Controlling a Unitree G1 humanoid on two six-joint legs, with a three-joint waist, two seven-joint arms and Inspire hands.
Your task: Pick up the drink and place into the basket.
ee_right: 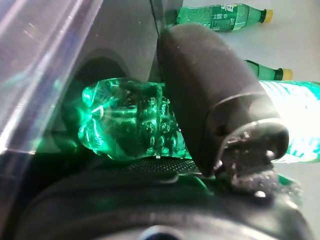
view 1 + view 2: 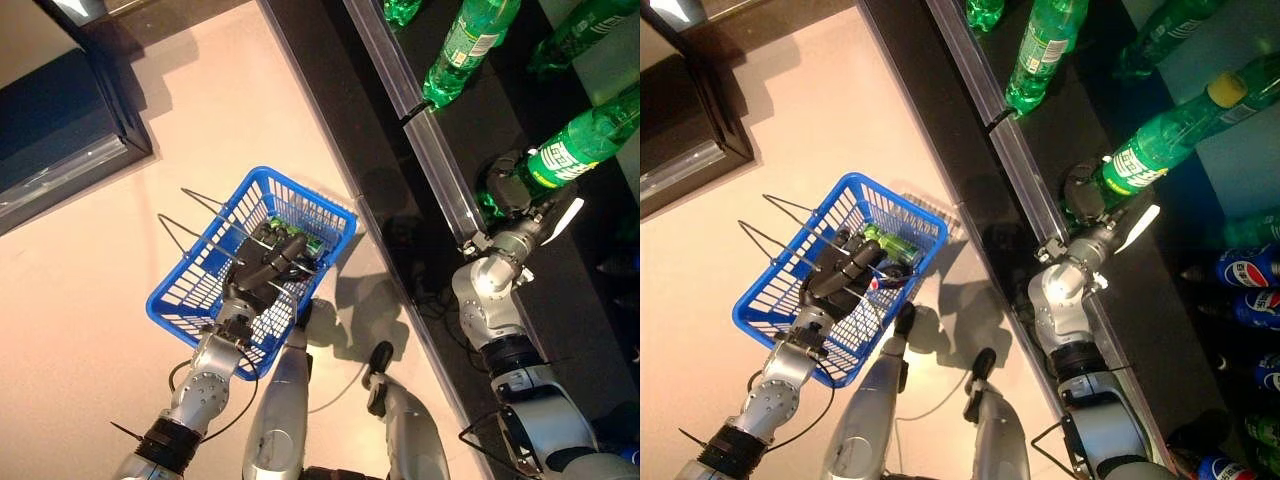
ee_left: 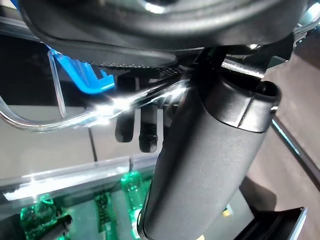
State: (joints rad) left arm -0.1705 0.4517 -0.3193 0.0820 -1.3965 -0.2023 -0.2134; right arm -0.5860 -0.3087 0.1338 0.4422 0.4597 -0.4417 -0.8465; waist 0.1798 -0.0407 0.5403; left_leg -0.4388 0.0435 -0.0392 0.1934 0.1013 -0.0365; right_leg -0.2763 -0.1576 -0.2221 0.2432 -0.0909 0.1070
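A green drink bottle point(image 2: 578, 143) stands on the dark shelf at the right, cap up. My right hand point(image 2: 512, 196) is open around its base. In the right wrist view the thumb point(image 1: 210, 95) lies across the ribbed bottom of the bottle point(image 1: 127, 125). My left hand point(image 2: 266, 264) holds a blue plastic basket point(image 2: 205, 238) over the pale floor. Its fingers point(image 3: 149, 131) are curled round the wire handle point(image 3: 125, 102). A green drink point(image 2: 890, 243) lies inside the basket beside that hand.
More green bottles point(image 2: 470, 45) stand further along the shelf, and blue-labelled cola bottles point(image 2: 1245, 270) stand lower right. A metal shelf rail point(image 2: 420, 130) runs between the basket and the bottles. A dark cabinet point(image 2: 60, 120) stands at the upper left.
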